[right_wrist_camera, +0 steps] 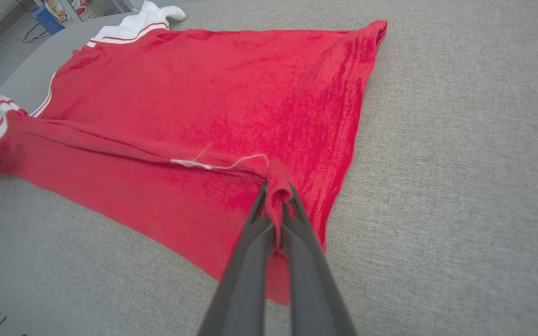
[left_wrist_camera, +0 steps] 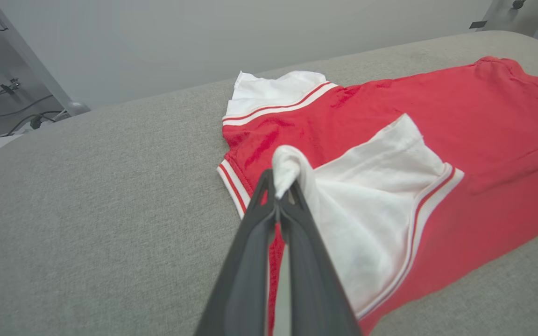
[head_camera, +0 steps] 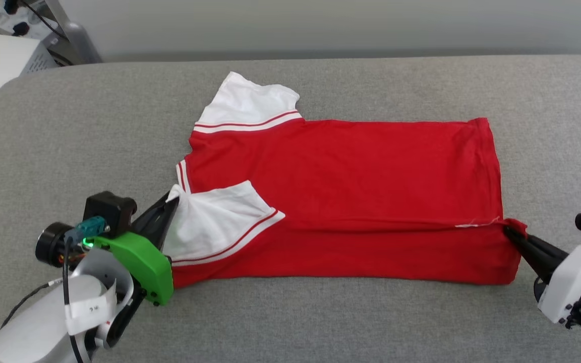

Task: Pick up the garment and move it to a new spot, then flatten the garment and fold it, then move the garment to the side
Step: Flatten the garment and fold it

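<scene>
The garment lay spread across the grey cloth-covered counter, stretched between the two tools. Its near long edge was folded over onto the red body, so a crease ran from one tool toward the other.

The left tool was clamped tight on the garment at a bunched corner of the white sleeve. In the left wrist view, the dark fingers met with the cloth puffing out just above the left tool. The sleeve fanned out ahead of this tool and lay on top of the red fabric. The other sleeve lay flat well beyond it.

The right tool was closed on the garment at a pinched red hem corner, seen close in the right wrist view. A loose white thread ran along the crease just ahead of it.
</scene>
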{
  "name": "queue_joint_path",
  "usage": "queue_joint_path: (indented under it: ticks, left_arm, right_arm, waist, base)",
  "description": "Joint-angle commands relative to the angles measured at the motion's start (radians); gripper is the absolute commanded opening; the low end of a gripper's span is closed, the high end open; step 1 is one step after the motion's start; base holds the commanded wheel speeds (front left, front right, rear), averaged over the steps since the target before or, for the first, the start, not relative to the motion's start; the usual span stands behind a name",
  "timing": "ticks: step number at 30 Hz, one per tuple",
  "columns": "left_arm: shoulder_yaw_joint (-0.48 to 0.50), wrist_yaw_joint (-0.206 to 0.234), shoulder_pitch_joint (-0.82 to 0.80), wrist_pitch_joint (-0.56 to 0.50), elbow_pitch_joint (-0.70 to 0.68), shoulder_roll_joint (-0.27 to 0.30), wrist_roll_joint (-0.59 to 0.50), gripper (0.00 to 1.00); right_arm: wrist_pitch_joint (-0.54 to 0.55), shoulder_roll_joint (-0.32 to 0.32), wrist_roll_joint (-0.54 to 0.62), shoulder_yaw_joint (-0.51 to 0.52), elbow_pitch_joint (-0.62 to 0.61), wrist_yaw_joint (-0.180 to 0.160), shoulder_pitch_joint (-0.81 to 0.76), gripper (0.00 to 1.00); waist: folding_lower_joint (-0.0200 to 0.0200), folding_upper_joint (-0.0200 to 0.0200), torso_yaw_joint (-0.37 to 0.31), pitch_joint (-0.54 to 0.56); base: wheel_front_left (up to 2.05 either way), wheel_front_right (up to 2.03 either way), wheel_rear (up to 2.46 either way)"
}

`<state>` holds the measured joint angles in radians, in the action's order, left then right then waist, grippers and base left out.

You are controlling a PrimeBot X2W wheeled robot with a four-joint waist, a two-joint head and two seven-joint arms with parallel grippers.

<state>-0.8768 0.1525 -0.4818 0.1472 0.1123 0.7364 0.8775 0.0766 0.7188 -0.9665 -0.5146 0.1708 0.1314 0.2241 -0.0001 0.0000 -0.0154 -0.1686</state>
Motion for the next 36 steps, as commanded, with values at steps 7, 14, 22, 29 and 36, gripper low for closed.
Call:
queue_joint_path:
  ticks: [7, 14, 22, 29, 36]
  left_arm:
    - [-0.01, -0.108, -0.15, -0.025, 0.242, -0.072, -0.016, 0.0]
    - [-0.043, -0.189, -0.172, -0.009, 0.467, -0.156, -0.008, 0.0]
    - [-0.06, -0.231, -0.183, 0.058, 0.611, -0.223, -0.017, 1.0]
    - [-0.046, -0.23, -0.229, 0.089, 0.586, -0.189, -0.049, 1.0]
    - [-0.048, -0.248, -0.3, -0.104, 0.467, -0.104, -0.007, 1.0]
  right_arm:
    - [0.09, -0.069, 0.052, -0.008, 0.066, -0.001, 0.144, 0.0]
    - [0.087, -0.11, 0.08, -0.052, 0.166, -0.001, 0.195, 0.0]
    - [0.046, -0.113, 0.047, -0.081, 0.192, -0.001, 0.194, 0.09]
    - [-0.036, -0.081, 0.055, -0.052, 0.149, -0.001, 0.145, 1.0]
    - [-0.046, -0.059, 0.088, -0.009, 0.091, -0.001, 0.084, 1.0]
  waist:
    - [0.0001, 0.0, -0.032, -0.156]
    - [0.0001, 0.0, -0.028, -0.189]
    - [0.0001, 0.0, -0.016, -0.157]
    - [0.0001, 0.0, 0.013, -0.079]
    - [0.0001, 0.0, 0.03, -0.027]
  base:
    - [0.0, 0.0, 0.0]
    - [0.0, 0.0, 0.0]
    - [0.0, 0.0, 0.0]
    - [0.0, 0.0, 0.0]
    - [0.0, 0.0, 0.0]
